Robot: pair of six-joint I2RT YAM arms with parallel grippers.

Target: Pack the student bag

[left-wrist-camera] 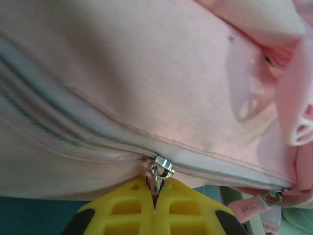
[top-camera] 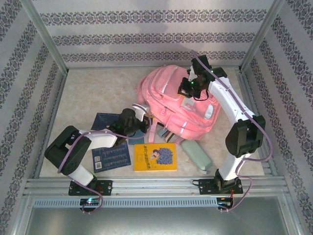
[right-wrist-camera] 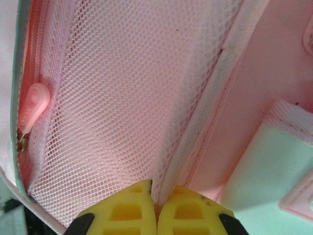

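The left gripper [left-wrist-camera: 155, 192] is clamped on the zipper pull [left-wrist-camera: 158, 170] of the student bag [top-camera: 168, 100]; the right gripper [right-wrist-camera: 155, 195] pinches its mesh pocket trim [right-wrist-camera: 193, 112].

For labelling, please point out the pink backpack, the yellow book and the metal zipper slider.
pink backpack [top-camera: 164, 93], top external view, upper fabric panel.
yellow book [top-camera: 155, 157], top external view, middle of cover.
metal zipper slider [left-wrist-camera: 163, 166], left wrist view, silver body.

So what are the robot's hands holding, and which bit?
Left gripper pinches the zipper pull on the bag; right gripper pinches a fabric seam beside the mesh.
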